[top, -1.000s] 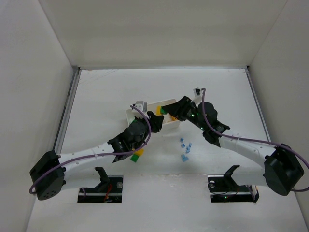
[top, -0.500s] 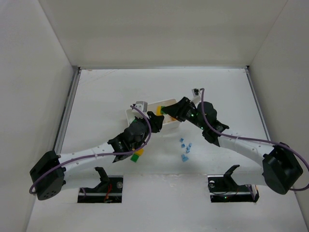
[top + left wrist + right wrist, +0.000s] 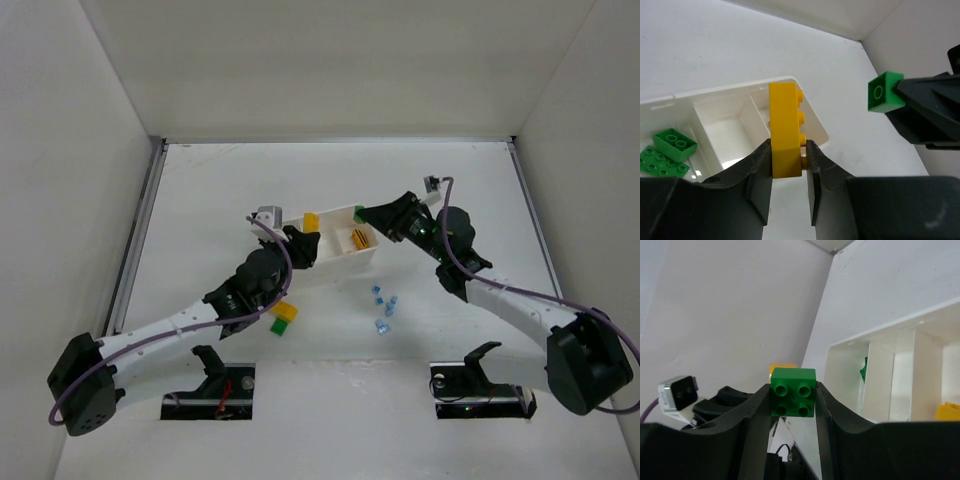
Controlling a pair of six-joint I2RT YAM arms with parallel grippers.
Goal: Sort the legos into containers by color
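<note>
White table (image 3: 200,200) bearing one three-compartment tray (image 3: 340,262). We see the left gripper (image 3: 788,156) pinching one yellow brick (image 3: 785,125) above the tray, and the right gripper (image 3: 793,399) pinching one green brick (image 3: 793,392) near the tray's rim. Only the overhead view shows the blue cluster (image 3: 384,306), too small to count, and one yellow-and-green pair (image 3: 283,318) loose on the table. Only the left wrist view shows two green pieces (image 3: 674,141) inside one compartment.
</note>
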